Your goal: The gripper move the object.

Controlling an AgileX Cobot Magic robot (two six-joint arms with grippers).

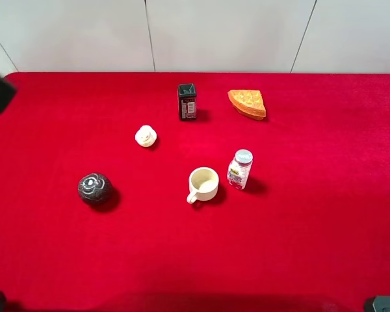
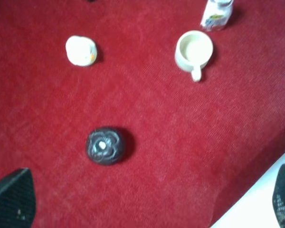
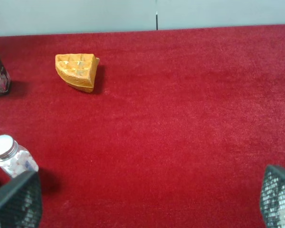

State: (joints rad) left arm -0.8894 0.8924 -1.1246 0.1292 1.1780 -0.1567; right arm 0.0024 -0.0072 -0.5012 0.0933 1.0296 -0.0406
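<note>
Left gripper [image 2: 147, 202]: fingers spread wide, holding nothing.
Right gripper [image 3: 147, 202]: likewise spread, empty.
Mug [image 1: 203, 184]: upright on the red table [image 1: 312, 247], untouched.

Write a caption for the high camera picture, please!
A cream mug waits among a bottle and ball on red cloth.

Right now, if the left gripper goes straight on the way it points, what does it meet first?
Probably the dark patterned ball, which lies nearest between the open left gripper's fingertips; depth is unclear.
</note>
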